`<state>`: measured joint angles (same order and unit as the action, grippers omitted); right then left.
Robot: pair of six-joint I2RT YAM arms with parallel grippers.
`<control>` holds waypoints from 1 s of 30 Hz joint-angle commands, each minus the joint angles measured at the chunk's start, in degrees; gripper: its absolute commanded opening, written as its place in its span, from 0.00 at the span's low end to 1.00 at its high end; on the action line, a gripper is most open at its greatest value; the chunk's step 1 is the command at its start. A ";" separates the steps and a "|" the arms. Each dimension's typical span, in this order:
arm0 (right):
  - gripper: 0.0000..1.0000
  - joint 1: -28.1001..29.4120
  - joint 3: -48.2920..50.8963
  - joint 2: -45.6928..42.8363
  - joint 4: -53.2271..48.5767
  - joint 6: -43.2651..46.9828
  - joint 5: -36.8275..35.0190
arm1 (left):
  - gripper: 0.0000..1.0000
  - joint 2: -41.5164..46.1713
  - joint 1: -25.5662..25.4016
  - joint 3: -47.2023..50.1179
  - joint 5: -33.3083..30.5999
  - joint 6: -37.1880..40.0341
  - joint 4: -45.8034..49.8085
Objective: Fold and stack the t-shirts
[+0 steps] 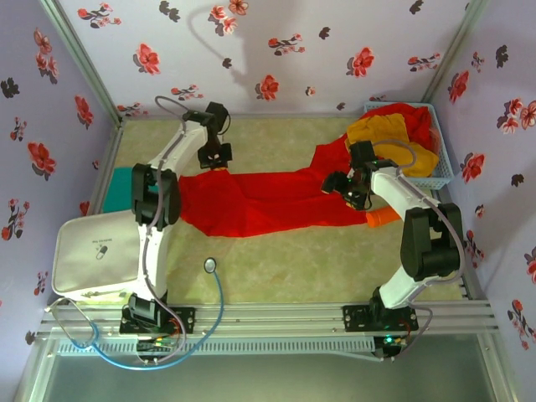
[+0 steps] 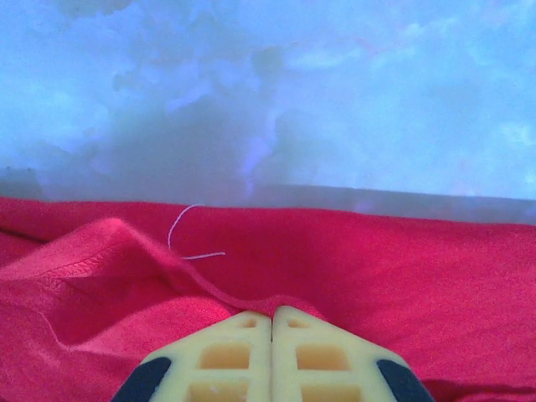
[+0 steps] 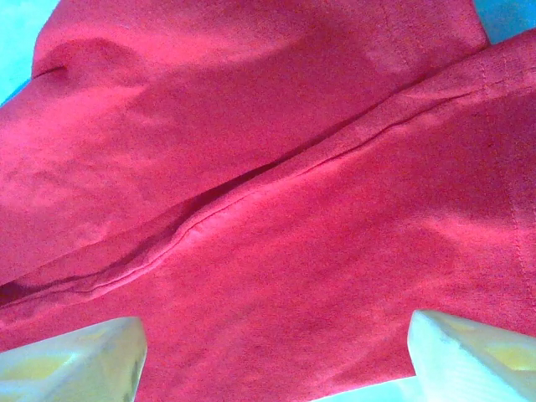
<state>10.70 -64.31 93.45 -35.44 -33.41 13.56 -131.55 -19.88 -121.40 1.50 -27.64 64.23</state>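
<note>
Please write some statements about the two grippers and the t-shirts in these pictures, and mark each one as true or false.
1. The left gripper is shut, pinching the red t-shirt. True.
2. The right gripper is shut as well. False: its fingers stand wide apart over red cloth.
3. The mustard-yellow t-shirt lies in the pale blue basket. True.
4. The red t-shirt on the table is folded into a neat square. False: it lies spread out long between the two grippers.
5. The teal-green t-shirt lies in the basket. False: it lies at the table's left edge.
</note>
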 commanded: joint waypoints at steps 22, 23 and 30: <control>0.82 2.04 0.20 1.74 -0.42 0.49 0.76 | 0.44 -4.10 -4.92 -10.00 -10.02 3.73 11.40; 0.82 2.18 0.22 1.77 -0.42 0.67 0.67 | 0.44 -2.01 -4.62 -8.16 -10.02 3.71 11.19; 0.82 3.09 0.49 2.69 0.10 1.58 0.09 | 0.40 22.19 -0.49 20.33 -4.35 1.10 -0.47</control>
<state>13.37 -64.31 94.76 -35.31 -33.23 13.78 -120.29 -22.92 -109.43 -5.93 -24.08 68.01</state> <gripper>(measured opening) 0.820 0.410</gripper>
